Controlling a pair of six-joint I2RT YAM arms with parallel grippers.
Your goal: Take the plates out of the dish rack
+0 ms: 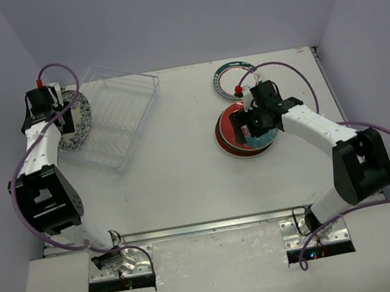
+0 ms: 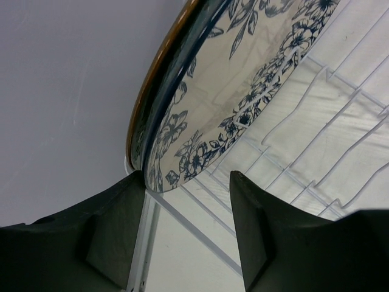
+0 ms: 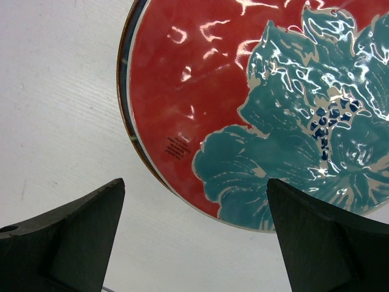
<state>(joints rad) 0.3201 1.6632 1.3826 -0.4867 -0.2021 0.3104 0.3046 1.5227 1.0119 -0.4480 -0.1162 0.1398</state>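
Watching L gripper (image 2: 188,198) hanging spread at the floral plate (image 2: 243,79), rim just at the mouth of the gap, not pinched yet. Plate is standing on edge at the left end of the dish rack (image 1: 123,107). R gripper (image 3: 194,182) is hovering spread over the red plate (image 3: 200,91), which is lying flat atop others on the desk (image 1: 186,185). Judging glazed ceramic: stiff, heavy-ish, slick, chippable. Pinching the floral rim edge-on is looking best.

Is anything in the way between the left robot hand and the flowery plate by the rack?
Nothing visible is. The left gripper is open, and the edge of the blue-flowered plate sits right in front of the gap between its fingers. Only the clear dish rack and another plate are beside it.
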